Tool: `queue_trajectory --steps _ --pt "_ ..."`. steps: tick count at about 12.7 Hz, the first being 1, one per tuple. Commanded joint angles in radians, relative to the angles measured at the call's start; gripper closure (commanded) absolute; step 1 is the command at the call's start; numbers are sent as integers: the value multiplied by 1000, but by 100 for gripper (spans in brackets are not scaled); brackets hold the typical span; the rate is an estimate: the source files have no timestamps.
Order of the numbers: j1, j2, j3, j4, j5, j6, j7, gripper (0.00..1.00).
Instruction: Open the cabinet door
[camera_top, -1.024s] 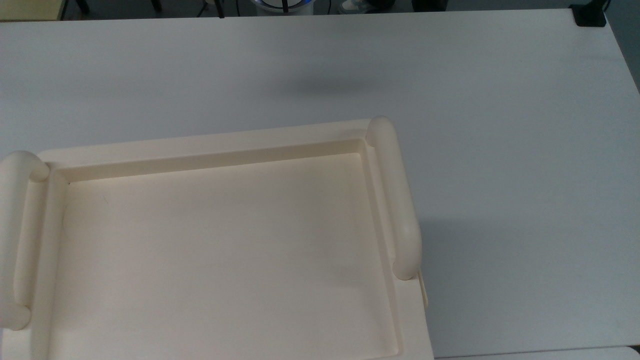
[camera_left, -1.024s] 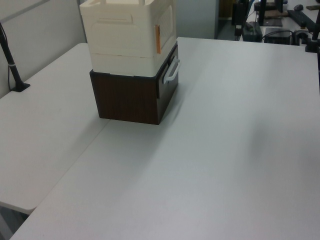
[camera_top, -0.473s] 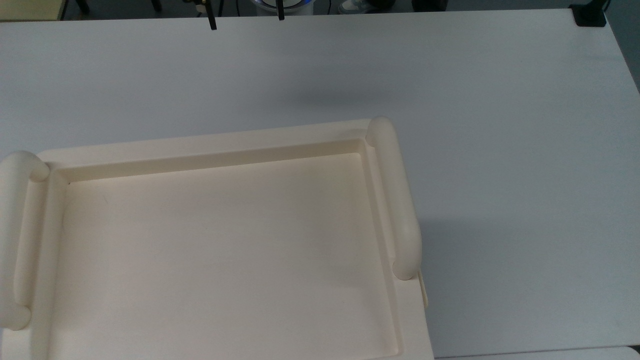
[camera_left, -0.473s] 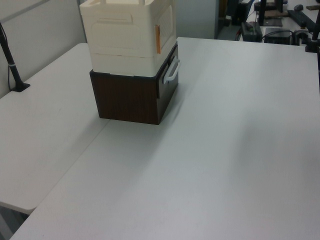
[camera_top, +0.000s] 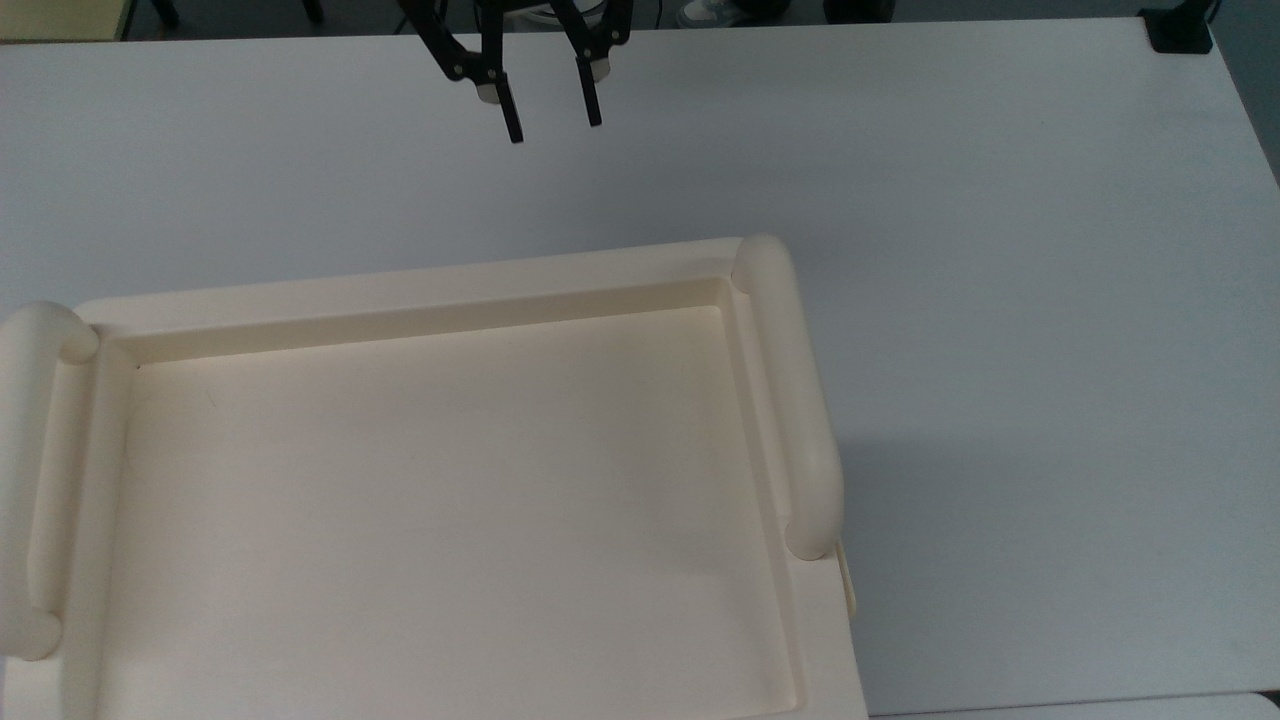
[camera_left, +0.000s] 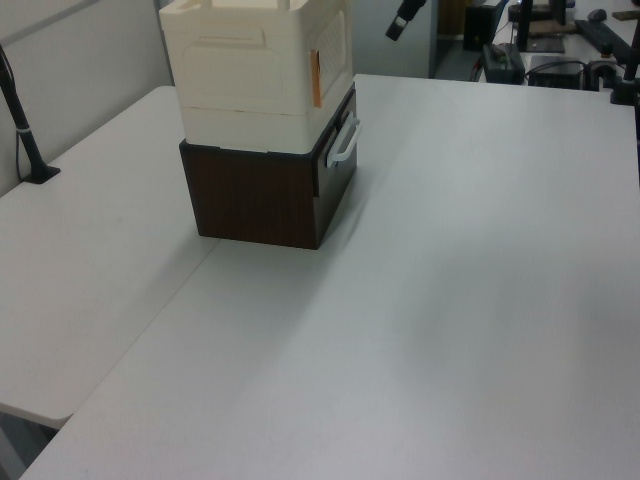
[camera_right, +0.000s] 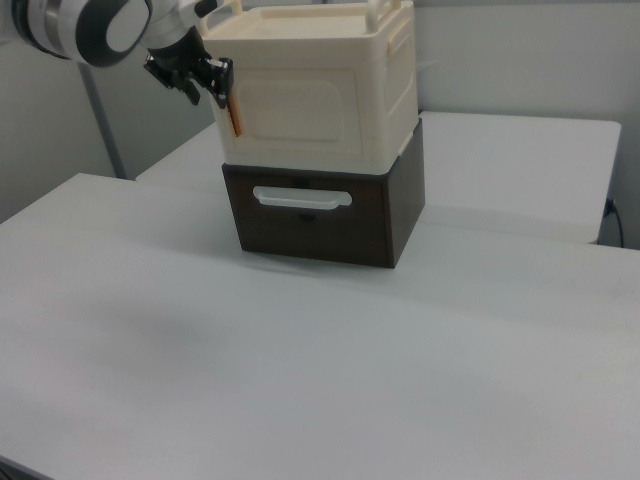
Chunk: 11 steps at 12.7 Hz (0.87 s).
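Jaws open, empty, gripper (camera_top: 552, 112) hovering over desk (camera_top: 1000, 300) beyond cabinet's (camera_right: 320, 90) far side in the top view. Cabinet door (camera_right: 305, 122) closed, facing camera in the right view, above brown drawer box (camera_right: 320, 215).

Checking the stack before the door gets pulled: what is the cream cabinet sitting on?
The cream cabinet rests on a dark brown wooden drawer unit with a white handle, which stands on the white table. Its door is shut, so the inside is hidden.
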<state>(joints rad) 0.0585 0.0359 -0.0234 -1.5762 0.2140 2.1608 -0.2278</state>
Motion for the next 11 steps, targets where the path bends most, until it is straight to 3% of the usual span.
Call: queue_trajectory --steps 1,11 --pt "32 33 0 -2 21 128 10 50" --pt "104 176 2 1 12 482 45 50"
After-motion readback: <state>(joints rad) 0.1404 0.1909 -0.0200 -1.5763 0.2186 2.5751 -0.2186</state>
